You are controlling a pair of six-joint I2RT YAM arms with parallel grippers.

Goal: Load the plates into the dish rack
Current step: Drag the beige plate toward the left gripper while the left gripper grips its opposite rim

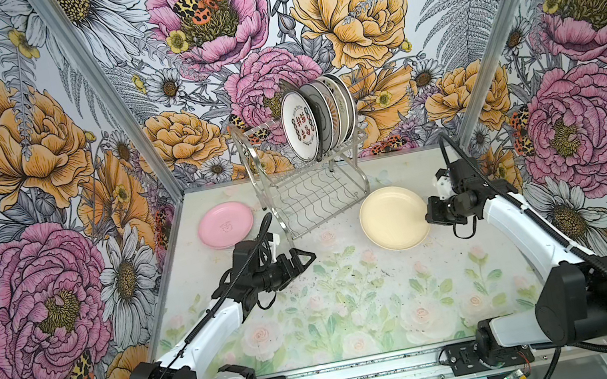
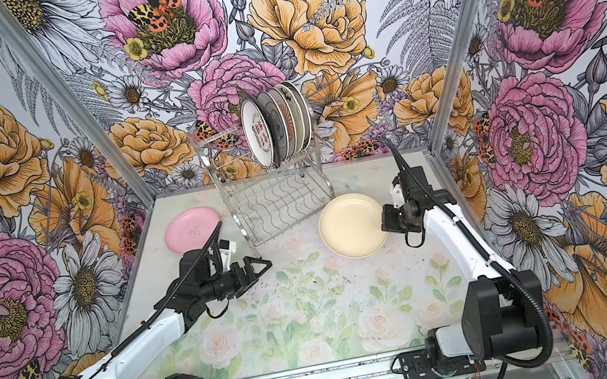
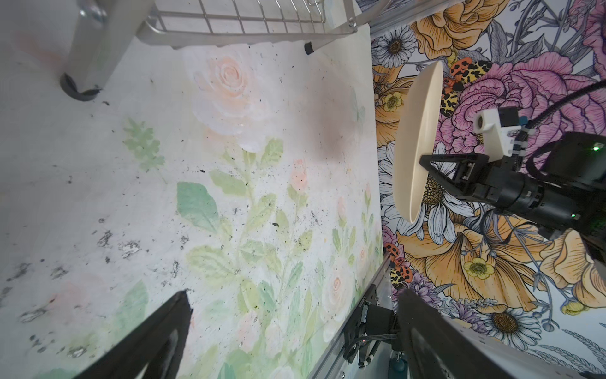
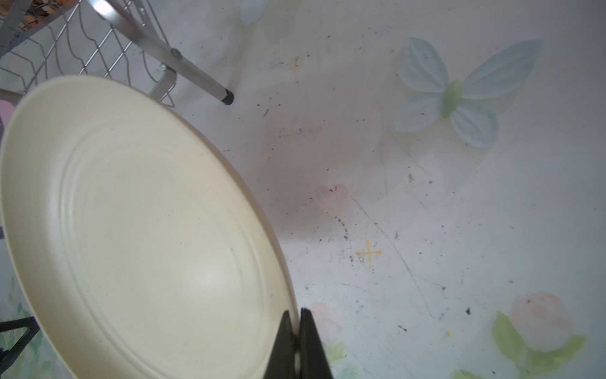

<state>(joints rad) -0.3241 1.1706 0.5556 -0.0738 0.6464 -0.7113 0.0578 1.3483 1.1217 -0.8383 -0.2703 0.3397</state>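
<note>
The right gripper [image 1: 426, 215] was clamped narrow on the near right rim of the cream plate [image 1: 393, 217], and the right wrist view showed its two fingers pinching that edge with the plate's face spreading away from them. The plate hung at a tilt, face up. It seemed clear of the table [image 1: 354, 295], judging by the soft shadow under it. The dish rack [image 1: 307, 198] stood up and to the left of the held plate in both top views, its front right leg near the plate's rim but apparently apart from it. That offset mattered most: the loaded plates [image 1: 319, 120] stood on edge at the right end of the upper tier, with free slots to their left, so the cream plate would likely need raising and turning onto its edge before it could drop into a slot. The right arm was plainly the one placed for this. The left gripper [image 1: 303, 259] hovered wide apart and empty over the table by the rack's front left corner. The pink plate [image 1: 224, 224] lay flat on the table just behind that arm, left of the rack.
</note>
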